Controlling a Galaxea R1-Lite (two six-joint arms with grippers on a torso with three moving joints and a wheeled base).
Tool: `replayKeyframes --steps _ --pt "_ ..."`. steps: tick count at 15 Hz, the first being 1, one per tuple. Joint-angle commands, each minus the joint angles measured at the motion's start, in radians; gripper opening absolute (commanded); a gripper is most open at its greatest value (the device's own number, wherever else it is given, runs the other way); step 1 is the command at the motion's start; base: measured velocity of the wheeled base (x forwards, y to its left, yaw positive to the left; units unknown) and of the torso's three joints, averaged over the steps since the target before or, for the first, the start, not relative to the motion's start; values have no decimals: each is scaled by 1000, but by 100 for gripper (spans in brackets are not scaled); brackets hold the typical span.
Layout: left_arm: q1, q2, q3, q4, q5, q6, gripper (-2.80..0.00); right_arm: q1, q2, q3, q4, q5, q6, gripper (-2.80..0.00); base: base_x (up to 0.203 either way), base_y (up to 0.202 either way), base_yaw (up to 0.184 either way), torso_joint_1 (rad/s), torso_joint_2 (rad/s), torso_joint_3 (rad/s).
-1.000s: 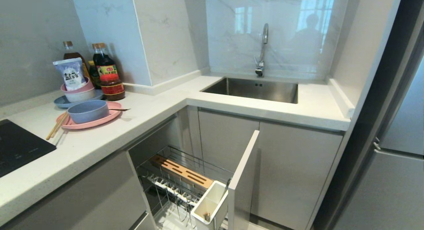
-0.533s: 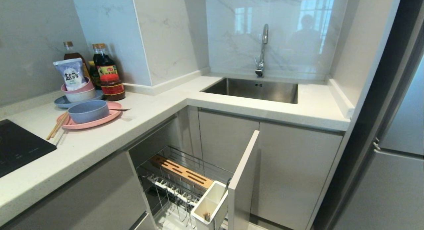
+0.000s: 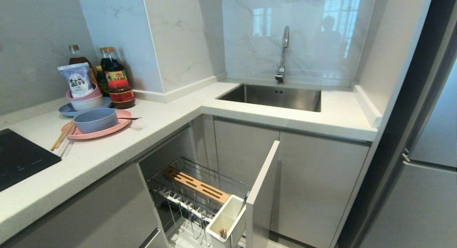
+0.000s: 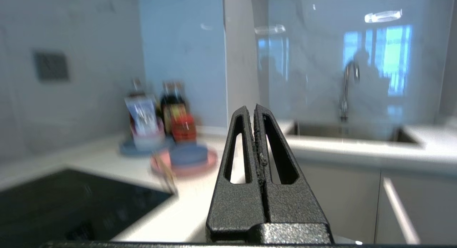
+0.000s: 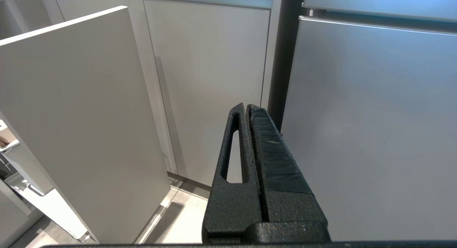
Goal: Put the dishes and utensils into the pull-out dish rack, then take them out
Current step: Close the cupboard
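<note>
Chopsticks (image 3: 61, 135) angled against pink plate (image 3: 107, 130)

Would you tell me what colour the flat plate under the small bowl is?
Matte pink; the flat round plate shows best in the head view.

Left gripper (image 4: 254, 109): fingers (image 4: 239, 148) pressed together, nothing between them, pointing roughly level; neither arm shows in the head view. Right gripper (image 5: 246, 107): fingers (image 5: 266, 158) closed flat against each other, empty, angled downward; one finger wrapped in black tape, the other bare with a slot.
</note>
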Motion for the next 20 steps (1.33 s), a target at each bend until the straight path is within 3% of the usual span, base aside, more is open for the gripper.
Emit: replayKeyframes --steps 1,3,4,6,7,8,9,11,13,16,20 --pt "1 261 -258 70 6 -2 -280 0 0 0 0 0 0 -280 0 0 0 0 0 0" --pt "-9 488 -524 131 14 -40 -280 0 0 0 0 0 0 -280 0 0 0 0 0 0" --pt "-16 588 -622 154 16 -89 -280 0 0 0 0 0 0 -280 0 0 0 0 0 0" --pt "-38 749 -750 185 4 -244 -280 0 0 0 0 0 0 -280 0 0 0 0 0 0" --pt "-70 814 -768 194 -19 -388 -280 0 0 0 0 0 0 -280 0 0 0 0 0 0" --pt "-105 877 -777 198 -77 -498 -280 0 0 0 0 0 0 -280 0 0 0 0 0 0" --pt "-143 926 -785 205 -191 -533 -280 0 0 0 0 -1 0 -280 0 0 0 0 0 0" --pt "-246 1004 -775 224 -329 -560 -280 0 0 0 0 0 0 -280 0 0 0 0 0 0" --pt "-385 1080 -763 232 -382 -578 -280 0 0 0 0 0 0 -280 0 0 0 0 0 0" --pt "-523 1227 -763 274 -384 -584 -280 0 0 0 0 0 0 -280 0 0 0 0 0 0" --pt "-657 1437 -773 309 -295 -582 -280 0 0 0 0 0 0 -280 0 0 0 0 0 0"
